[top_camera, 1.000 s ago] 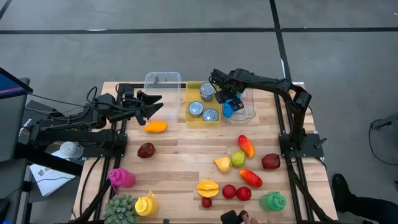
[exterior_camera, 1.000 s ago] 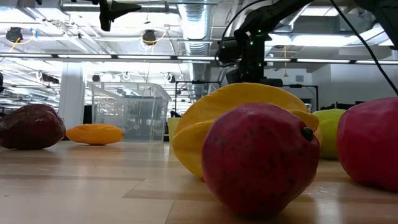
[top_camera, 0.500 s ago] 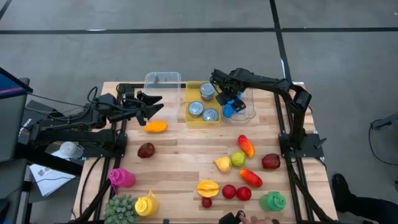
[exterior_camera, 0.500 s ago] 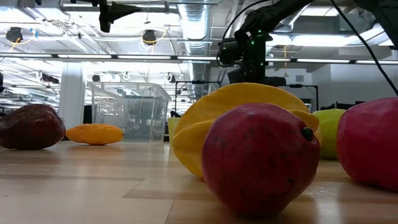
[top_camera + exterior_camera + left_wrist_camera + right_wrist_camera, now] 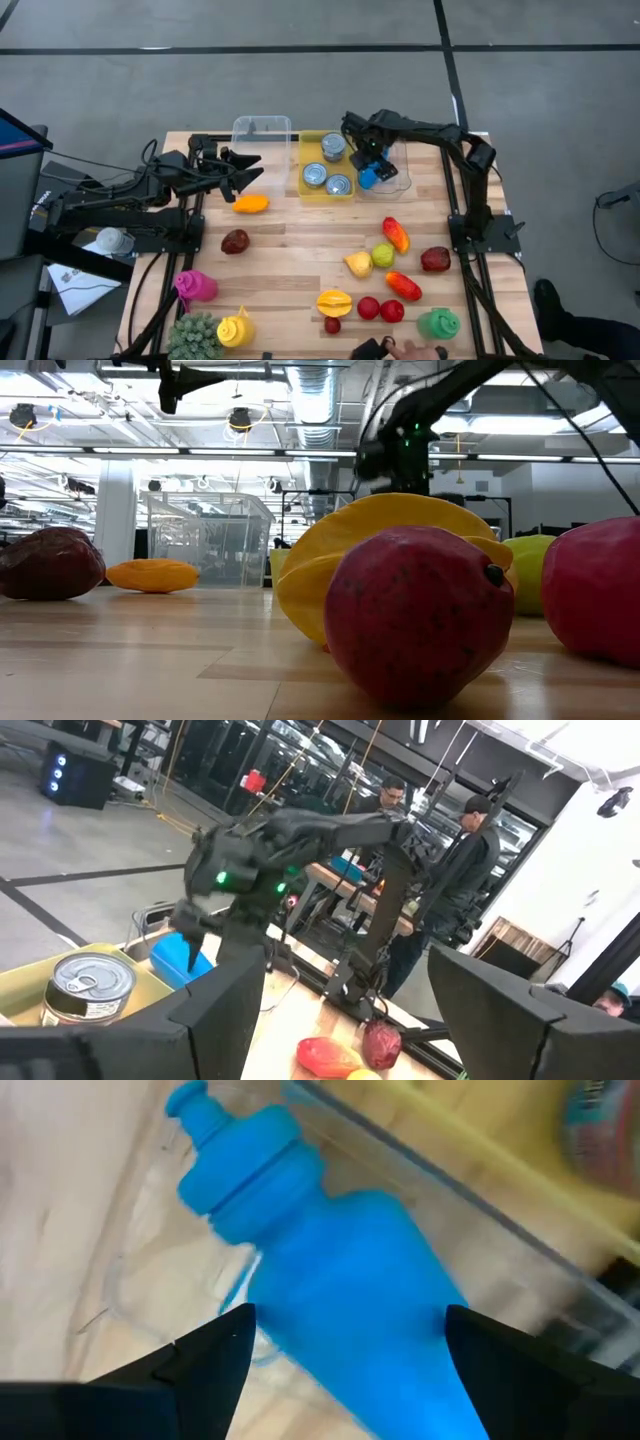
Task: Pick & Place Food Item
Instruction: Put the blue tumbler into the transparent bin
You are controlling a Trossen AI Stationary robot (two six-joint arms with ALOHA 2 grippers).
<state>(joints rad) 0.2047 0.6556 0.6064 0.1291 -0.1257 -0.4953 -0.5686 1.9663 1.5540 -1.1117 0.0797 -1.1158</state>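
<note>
Right fingers (image 5: pixel 210 1365) spread above blue bottle (image 5: pixel 330 1290) in clear bin (image 5: pixel 398 176).

Wooden table (image 5: pixel 280 255), carrying a yellow tray (image 5: pixel 326 192) at the far edge; clear bins (image 5: pixel 262 130) either side of that tray, orange fruit (image 5: pixel 251 204) beside it, mixed fruit (image 5: pixel 385 255) nearer

Cans (image 5: pixel 326 166) crowding yellow bin (image 5: pixel 306 148)
</note>
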